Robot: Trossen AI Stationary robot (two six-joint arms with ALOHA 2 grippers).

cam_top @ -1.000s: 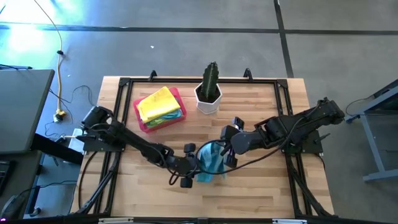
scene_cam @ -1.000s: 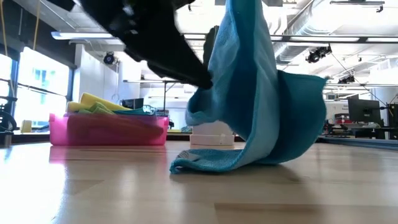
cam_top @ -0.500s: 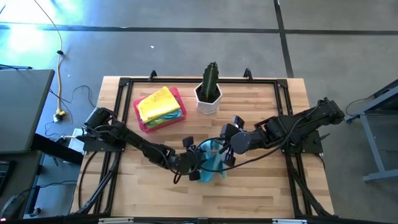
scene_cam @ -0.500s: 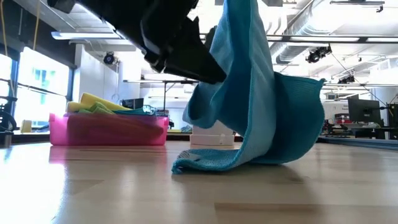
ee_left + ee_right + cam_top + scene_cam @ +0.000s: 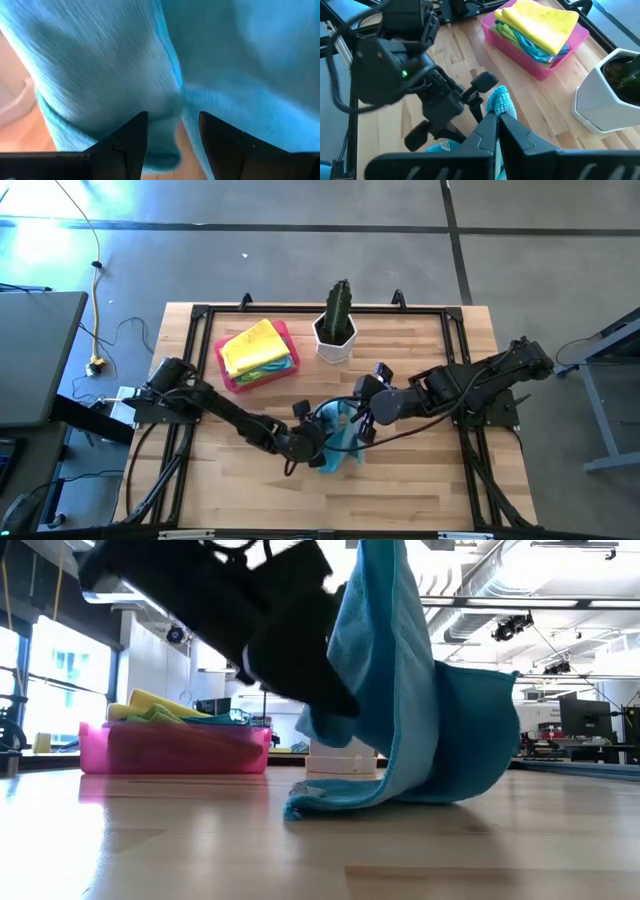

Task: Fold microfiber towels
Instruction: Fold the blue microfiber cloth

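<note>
A light blue towel [image 5: 340,442] hangs from my right gripper [image 5: 352,416], and its lower end [image 5: 335,802] lies on the table. My right gripper [image 5: 496,116] is shut on the towel's top. My left gripper [image 5: 316,442] is open just to the towel's left. In the left wrist view its fingers [image 5: 131,137] stand on either side of a hanging fold [image 5: 172,100] of the towel. In the low view the left gripper [image 5: 300,660] is dark against the cloth [image 5: 410,690]. My right gripper pinches a corner of the towel [image 5: 498,98] between its two fingers; a small tuft sticks out past the fingertips. The towel hangs below it in slack folds, with its lower end on the table. Whether my left gripper touches the cloth, I cannot tell.
A pink tray [image 5: 232,382] at the back left holds yellow, green and blue towels [image 5: 255,347]. A cactus in a white pot [image 5: 336,330] stands at the back middle. Bare wood lies toward the near edge [image 5: 300,860].
My left gripper has gone toward the table's back edge and a little down, close up to the hanging towel, staying open. The towel's lower end has slid slightly toward the right. My right gripper has kept its hold.
</note>
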